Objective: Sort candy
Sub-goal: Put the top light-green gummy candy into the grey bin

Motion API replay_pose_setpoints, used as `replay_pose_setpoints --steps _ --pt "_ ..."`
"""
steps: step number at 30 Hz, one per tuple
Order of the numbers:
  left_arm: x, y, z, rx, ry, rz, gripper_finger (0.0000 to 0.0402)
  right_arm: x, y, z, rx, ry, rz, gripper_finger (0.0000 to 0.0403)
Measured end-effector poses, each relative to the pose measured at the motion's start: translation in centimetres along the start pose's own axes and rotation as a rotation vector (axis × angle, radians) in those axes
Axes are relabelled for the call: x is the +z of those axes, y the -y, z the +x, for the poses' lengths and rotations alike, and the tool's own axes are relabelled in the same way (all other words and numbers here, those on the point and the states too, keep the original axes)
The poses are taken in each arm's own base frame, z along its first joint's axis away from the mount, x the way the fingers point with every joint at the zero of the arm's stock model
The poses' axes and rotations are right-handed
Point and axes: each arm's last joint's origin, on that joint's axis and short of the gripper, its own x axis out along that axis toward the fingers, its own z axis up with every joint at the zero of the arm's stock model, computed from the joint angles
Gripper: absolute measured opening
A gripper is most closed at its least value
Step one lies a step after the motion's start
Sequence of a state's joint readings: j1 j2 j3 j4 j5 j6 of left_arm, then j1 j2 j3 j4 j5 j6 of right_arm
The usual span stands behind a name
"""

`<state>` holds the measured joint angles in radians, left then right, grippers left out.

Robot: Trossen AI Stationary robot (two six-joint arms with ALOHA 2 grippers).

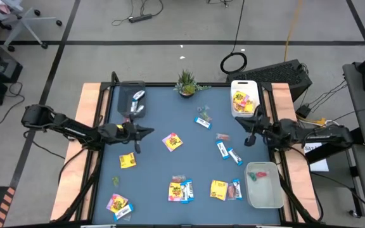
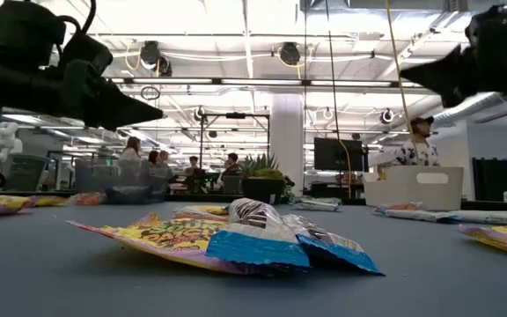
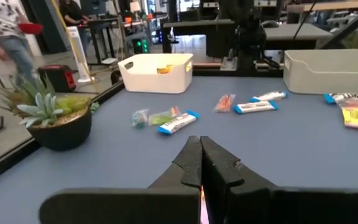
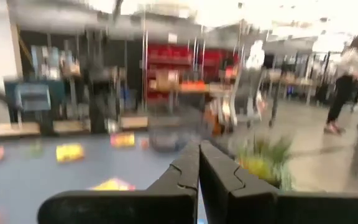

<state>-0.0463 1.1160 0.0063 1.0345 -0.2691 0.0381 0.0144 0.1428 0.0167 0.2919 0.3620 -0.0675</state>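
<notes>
No lettering can be read: the pink print on the yellow candy packets (image 1: 172,141) and the blue-and-white bars (image 3: 178,122) (too small) stays illegible.

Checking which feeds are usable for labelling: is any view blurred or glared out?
Right wrist view: smeared throughout, only the shut right pincer crisp. Low view: ceiling lights glare, near candy sharp. High and left wrist views: clear.
</notes>
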Motion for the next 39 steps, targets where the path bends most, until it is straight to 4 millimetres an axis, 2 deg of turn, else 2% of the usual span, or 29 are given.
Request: replay_pose_setpoints --steps 6,12,23,29,33,39 --pt "0.1 0.0 0.0 0.000 0.007 0.018 0.0000 -0.1 0.0 1.4 -0.066 -0.139 0.024 0.0000" --pt "0.1 0.0 0.0 -0.001 0.007 0.016 0.0000 -0.9 0.3 4.4 -0.193 -0.336 0.111 0.0015" --pt "-0.1 0.0 0.0 -0.010 -0.006 -0.030 0.0007 -3.5 0.3 11.3 -0.325 -0.622 0.210 0.0141" --pt "0.0 0.0 0.0 -0.010 -0.004 -0.032 0.0009 -5.4 0.7 14.6 -0.396 -0.778 0.290 0.0187" --pt "0.0 0.0 0.0 -0.010 -0.004 -0.033 0.0010 -6.6 1.0 16.0 -0.438 -0.861 0.292 0.0196" --pt "0.0 0.0 0.0 -0.011 -0.003 -0.033 0.0010 -8.2 1.5 17.4 -0.436 -0.923 0.307 0.0188"
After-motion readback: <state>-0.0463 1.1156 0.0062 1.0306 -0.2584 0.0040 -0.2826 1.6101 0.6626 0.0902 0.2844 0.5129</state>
